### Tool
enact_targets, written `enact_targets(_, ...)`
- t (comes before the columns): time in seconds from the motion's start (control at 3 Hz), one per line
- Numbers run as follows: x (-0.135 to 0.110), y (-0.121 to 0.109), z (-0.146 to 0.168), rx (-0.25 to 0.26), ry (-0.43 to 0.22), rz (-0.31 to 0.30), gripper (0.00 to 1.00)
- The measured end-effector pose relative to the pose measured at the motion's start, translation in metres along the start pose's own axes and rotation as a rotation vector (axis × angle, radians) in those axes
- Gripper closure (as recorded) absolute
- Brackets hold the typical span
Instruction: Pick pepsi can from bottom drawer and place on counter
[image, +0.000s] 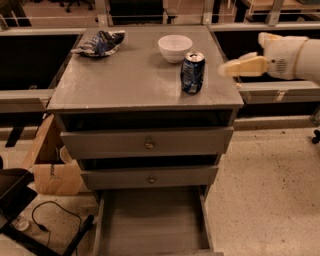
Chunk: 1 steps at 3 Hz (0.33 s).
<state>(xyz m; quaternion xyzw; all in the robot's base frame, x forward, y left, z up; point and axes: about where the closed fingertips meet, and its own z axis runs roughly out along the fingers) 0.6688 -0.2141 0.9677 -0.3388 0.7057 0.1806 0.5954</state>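
Note:
The pepsi can (192, 72) stands upright on the counter (130, 80), near its front right corner and just in front of a white bowl (175, 48). My gripper (241, 54) is to the right of the can, beyond the counter's right edge, open and empty, clear of the can. One tan finger (245, 66) points left toward the can. The bottom drawer (150, 222) is pulled out and its plank floor is bare.
A blue-and-white chip bag (100, 42) lies at the counter's back left. The two upper drawers (149, 144) with brass knobs are shut. A cardboard box (52, 170) and a black cable (50, 220) are on the floor to the left.

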Motion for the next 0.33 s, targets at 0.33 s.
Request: enact_targets(0.33,-0.0175,0.0006,-0.0704,0.102,0.162,-0.16,0.0)
